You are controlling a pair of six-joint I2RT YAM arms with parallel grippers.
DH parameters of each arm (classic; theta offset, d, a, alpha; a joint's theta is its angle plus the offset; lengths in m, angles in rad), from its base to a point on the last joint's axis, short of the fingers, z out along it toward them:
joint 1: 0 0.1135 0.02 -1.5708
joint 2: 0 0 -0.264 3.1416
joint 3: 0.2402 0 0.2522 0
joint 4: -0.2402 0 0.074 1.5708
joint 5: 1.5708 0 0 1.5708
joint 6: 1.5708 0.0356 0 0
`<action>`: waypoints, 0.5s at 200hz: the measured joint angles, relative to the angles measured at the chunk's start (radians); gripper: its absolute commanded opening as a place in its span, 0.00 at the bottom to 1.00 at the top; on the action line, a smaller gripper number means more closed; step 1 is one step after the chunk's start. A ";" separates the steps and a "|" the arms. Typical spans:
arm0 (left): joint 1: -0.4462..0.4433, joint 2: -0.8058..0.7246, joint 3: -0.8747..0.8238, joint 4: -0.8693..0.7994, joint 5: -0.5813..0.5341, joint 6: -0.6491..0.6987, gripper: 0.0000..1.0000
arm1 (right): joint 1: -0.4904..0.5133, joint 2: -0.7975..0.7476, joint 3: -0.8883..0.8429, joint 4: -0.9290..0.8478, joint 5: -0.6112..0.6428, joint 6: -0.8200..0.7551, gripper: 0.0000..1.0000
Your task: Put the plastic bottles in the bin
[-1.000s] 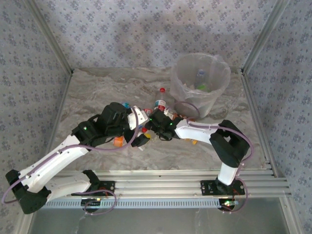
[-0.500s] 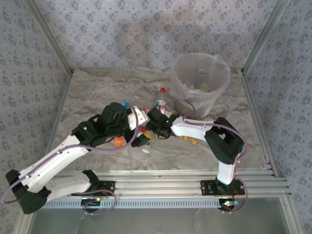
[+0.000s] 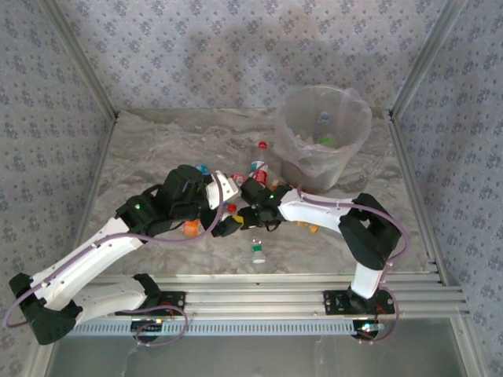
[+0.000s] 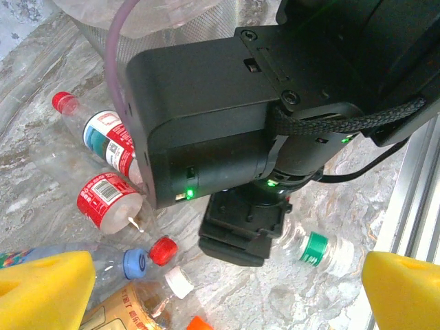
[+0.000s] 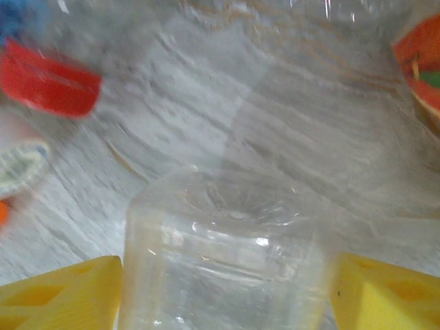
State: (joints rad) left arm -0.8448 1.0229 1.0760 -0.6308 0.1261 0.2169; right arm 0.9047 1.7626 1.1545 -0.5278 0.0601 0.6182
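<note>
- since a second ago, a green-labelled bottle has come to lie alone on the worktop toward its near edge, well apart from the bin; judged a slipped pick, still to recover.
- right hand low, yellow pads bracketing a clear bottle; cannot tell whether clamped.
- left hand spread wide, holding nothing.

bottles: clear glossy plastic | table: smooth, marble-look | bin: translucent plastic (crinkly liner)
</note>
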 measured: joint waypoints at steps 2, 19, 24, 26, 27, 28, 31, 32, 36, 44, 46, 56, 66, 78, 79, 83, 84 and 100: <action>0.000 0.000 0.000 0.000 0.000 0.000 0.99 | 0.001 0.000 0.000 -0.005 0.000 -0.003 0.80; 0.000 0.000 0.000 0.003 0.000 0.000 1.00 | 0.004 0.000 0.011 -0.071 0.012 -0.029 0.79; 0.000 0.000 0.000 0.003 0.000 0.000 1.00 | 0.006 0.000 0.020 -0.092 0.018 -0.033 0.79; 0.000 0.000 0.000 0.003 0.000 0.000 1.00 | 0.008 0.000 0.025 -0.101 0.021 -0.035 0.79; 0.000 0.000 0.000 0.003 0.000 0.000 1.00 | 0.008 0.000 0.027 -0.104 0.023 -0.036 0.79; 0.000 0.000 0.000 0.003 0.000 -0.001 1.00 | 0.008 0.000 0.027 -0.104 0.023 -0.036 0.79; 0.000 0.000 0.000 0.003 0.000 -0.001 1.00 | 0.010 0.000 0.035 -0.116 0.027 -0.038 0.79; 0.000 0.000 0.000 0.003 0.000 0.000 1.00 | 0.011 0.000 0.039 -0.122 0.029 -0.039 0.79; 0.000 0.000 -0.001 0.005 0.000 0.000 1.00 | 0.014 0.000 0.049 -0.134 0.034 -0.041 0.79; 0.000 0.000 -0.003 0.005 0.000 0.000 1.00 | 0.020 0.003 0.074 -0.157 0.045 -0.043 0.79; 0.000 0.000 -0.003 0.005 0.000 0.000 1.00 | 0.022 0.004 0.080 -0.161 0.049 -0.043 0.79; 0.000 0.000 -0.004 0.005 0.001 0.000 1.00 | 0.031 0.010 0.106 -0.178 0.064 -0.043 0.79; 0.000 0.000 -0.005 0.005 0.000 0.000 1.00 | 0.039 0.017 0.124 -0.185 0.074 -0.043 0.79; 0.000 0.000 -0.005 0.005 0.000 0.000 1.00 | 0.050 0.030 0.140 -0.195 0.081 -0.040 0.78; 0.000 0.000 -0.005 0.005 0.000 0.000 1.00 | 0.050 0.032 0.141 -0.195 0.082 -0.039 0.78; 0.000 0.000 -0.005 0.005 0.000 0.000 1.00 | 0.053 0.037 0.145 -0.199 0.083 -0.035 0.78; 0.000 0.000 -0.005 0.005 0.000 -0.001 1.00 | 0.054 0.038 0.146 -0.199 0.084 -0.034 0.78; 0.000 0.000 -0.006 0.006 0.000 0.000 1.00 | 0.061 0.056 0.153 -0.207 0.085 -0.027 0.77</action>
State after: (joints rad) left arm -0.8448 1.0229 1.0702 -0.6250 0.1265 0.2165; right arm 0.9653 1.8183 1.3071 -0.7345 0.1452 0.5915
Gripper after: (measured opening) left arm 0.995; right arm 0.778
